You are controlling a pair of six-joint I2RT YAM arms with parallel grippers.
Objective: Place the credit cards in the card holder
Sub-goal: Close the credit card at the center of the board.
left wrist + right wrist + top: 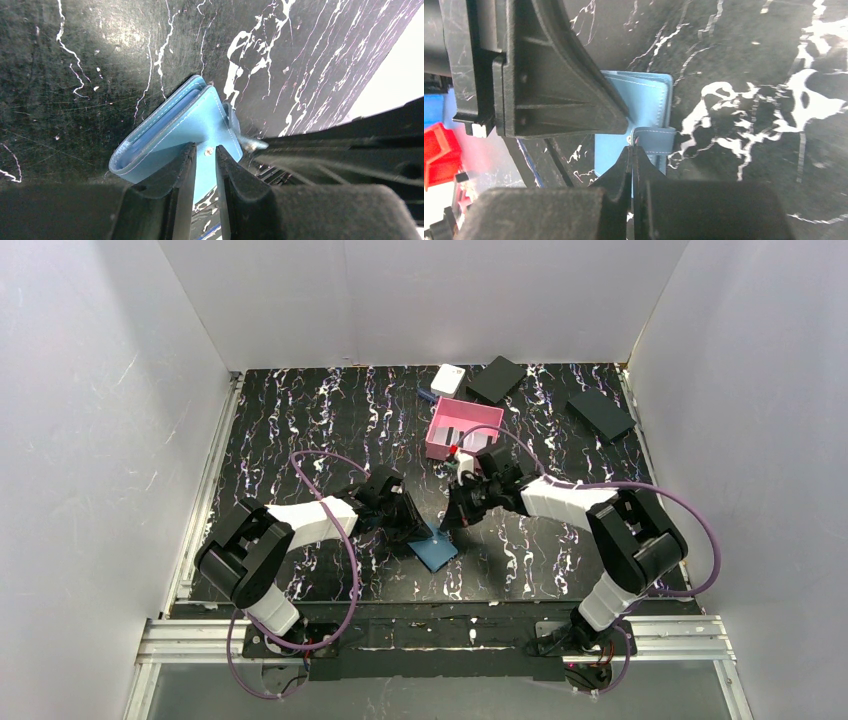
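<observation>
The card holder is a small blue wallet lying folded shut on the black marbled table between both arms. In the left wrist view my left gripper rests its tips on the wallet's cover. Its jaws stand a narrow gap apart, with the snap stud showing between them and nothing pinched. My right gripper is shut, its tips meeting on the end of the snap tab at the wallet's edge. No credit cards show plainly; pale strips in the pink tray are too small to tell.
A pink open tray stands behind the grippers. Further back lie a white box and two flat black boxes. White walls close in three sides.
</observation>
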